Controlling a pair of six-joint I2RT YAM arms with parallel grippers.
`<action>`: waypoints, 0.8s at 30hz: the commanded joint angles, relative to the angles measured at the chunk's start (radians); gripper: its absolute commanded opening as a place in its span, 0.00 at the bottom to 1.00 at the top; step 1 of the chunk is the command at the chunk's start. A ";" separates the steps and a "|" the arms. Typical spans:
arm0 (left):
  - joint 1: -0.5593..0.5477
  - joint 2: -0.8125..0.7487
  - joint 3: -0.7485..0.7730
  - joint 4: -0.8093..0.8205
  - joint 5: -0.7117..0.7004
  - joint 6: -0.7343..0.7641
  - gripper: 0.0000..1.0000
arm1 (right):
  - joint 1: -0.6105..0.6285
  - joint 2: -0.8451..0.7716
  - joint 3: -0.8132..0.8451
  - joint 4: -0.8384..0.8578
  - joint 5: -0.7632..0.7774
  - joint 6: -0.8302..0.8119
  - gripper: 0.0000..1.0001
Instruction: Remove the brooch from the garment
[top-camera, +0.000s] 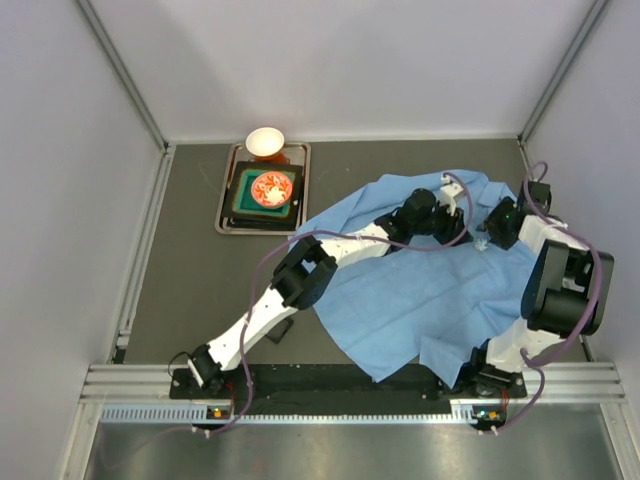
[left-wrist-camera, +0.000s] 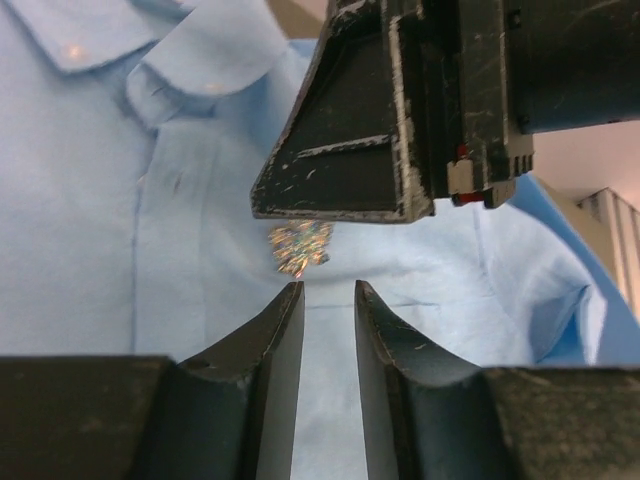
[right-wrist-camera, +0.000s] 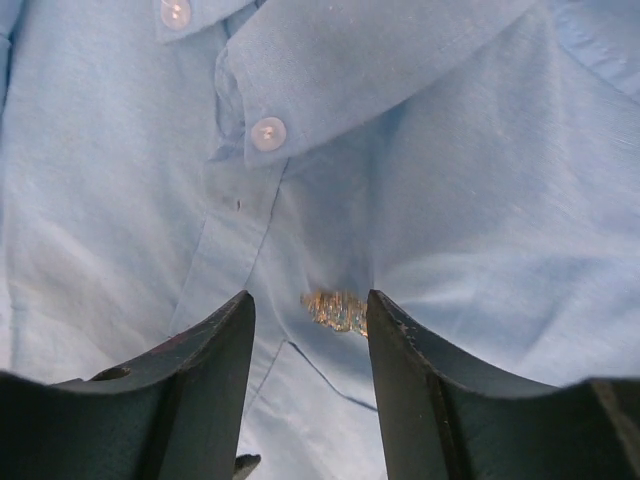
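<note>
R hand (right-wrist-camera: 310, 298) astride brooch (right-wrist-camera: 335, 310) — long axis crosswise | flat on garment (right-wrist-camera: 470, 200)

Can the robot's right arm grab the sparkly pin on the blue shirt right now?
Probably yes. The right pincer is open over the shirt, and the brooch shows in the gap between its fingers, close to one fingertip. Nothing covers it.
</note>
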 joint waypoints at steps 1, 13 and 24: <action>-0.028 0.020 0.087 0.156 0.011 -0.077 0.31 | -0.020 -0.092 -0.034 -0.002 0.056 -0.006 0.49; -0.026 0.115 0.148 0.176 -0.005 -0.173 0.26 | -0.085 -0.086 -0.076 0.011 -0.036 0.042 0.42; -0.003 0.100 0.119 0.101 0.008 -0.231 0.24 | -0.083 -0.049 -0.154 0.118 -0.171 0.117 0.48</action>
